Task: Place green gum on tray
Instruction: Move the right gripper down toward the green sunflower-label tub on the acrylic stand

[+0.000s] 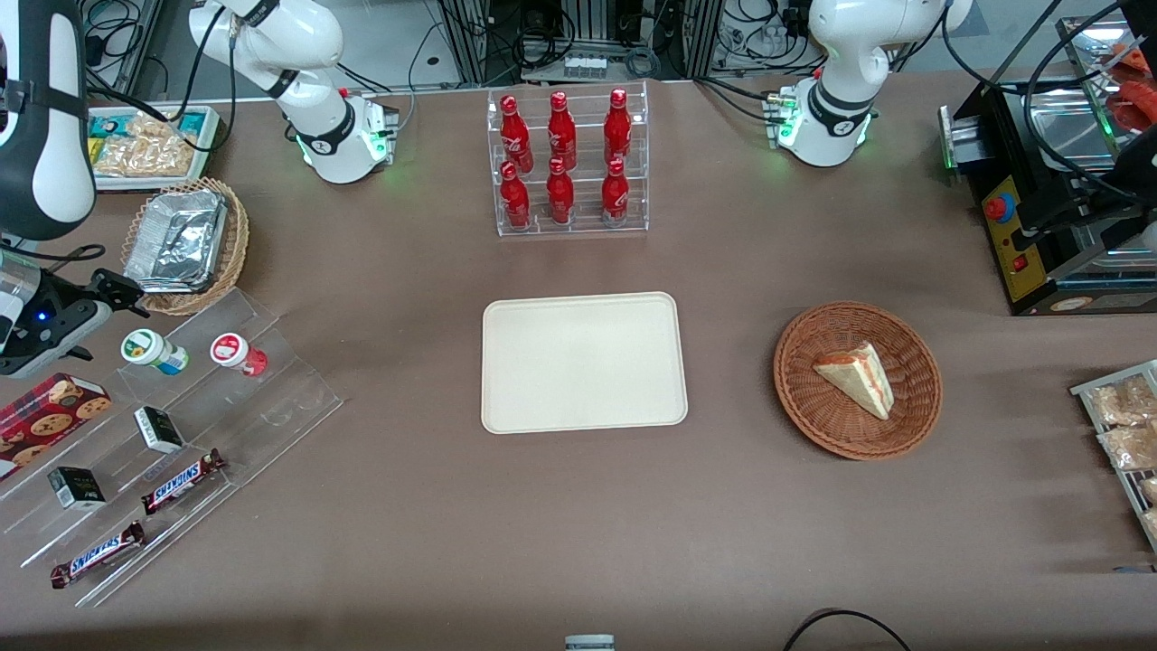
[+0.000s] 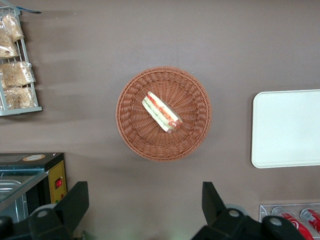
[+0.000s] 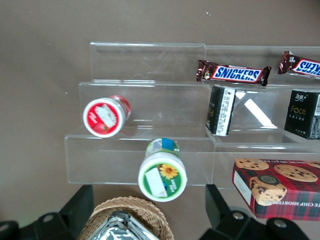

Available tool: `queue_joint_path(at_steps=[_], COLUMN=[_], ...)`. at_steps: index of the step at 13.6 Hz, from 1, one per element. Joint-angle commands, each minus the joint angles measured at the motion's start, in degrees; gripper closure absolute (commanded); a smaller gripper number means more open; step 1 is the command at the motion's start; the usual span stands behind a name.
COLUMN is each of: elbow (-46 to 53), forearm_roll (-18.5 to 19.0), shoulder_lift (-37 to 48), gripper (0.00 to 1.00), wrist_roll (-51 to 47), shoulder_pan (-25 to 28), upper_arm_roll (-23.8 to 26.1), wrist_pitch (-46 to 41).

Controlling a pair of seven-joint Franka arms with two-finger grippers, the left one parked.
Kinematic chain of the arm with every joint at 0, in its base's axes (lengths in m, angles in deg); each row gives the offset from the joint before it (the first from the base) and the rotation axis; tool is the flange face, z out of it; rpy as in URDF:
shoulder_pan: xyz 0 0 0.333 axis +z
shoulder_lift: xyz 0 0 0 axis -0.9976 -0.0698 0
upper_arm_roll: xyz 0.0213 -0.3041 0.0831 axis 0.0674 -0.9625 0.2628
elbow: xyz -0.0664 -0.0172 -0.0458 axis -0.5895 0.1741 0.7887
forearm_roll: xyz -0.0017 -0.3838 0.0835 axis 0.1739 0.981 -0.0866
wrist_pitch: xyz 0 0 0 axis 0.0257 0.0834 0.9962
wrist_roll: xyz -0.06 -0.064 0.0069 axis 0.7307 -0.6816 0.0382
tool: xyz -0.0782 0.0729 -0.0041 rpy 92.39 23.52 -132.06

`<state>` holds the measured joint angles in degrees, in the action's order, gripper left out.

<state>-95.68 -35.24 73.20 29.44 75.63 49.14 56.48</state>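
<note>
Hovering open above the green gum [image 3: 162, 176], nothing grasped yet.
At the front view's left edge, the hand [image 3: 149, 212] spread its fingers over the acrylic shelf [image 1: 271, 398]; the tray [image 1: 583, 362] at frame centre lay bare, so pickup, carry and placement remained.

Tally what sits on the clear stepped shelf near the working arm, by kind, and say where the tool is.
Gum bottles: 2, the green gum and the red gum
Snickers bars: 2
Small black boxes: 2
Total: 6
The tool hangs open above the shelf, beside the green gum; the tray holds nothing.
</note>
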Motion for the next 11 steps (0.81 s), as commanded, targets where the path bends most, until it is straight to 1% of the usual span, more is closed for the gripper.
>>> queue_joint_path(at_steps=[1,2,7,11], elbow=[-1.1,-1.8,-6.6,-10.1], forearm_roll=[-0.4,-1.3,-1.4,-2.5], shoulder_lift=[-0.7,-0.9,-0.4,-0.3], gripper=[0.01,0.01,0.01,0.01], wrist_roll=[3.1,4.3,4.7,4.7], shoulder_pan=[-1.1,-1.7,-3.2,-3.3], upper_arm_roll=[0.3,0.3,0.3,0.3], wrist_pitch=[2.4,3.1,8.1,12.2])
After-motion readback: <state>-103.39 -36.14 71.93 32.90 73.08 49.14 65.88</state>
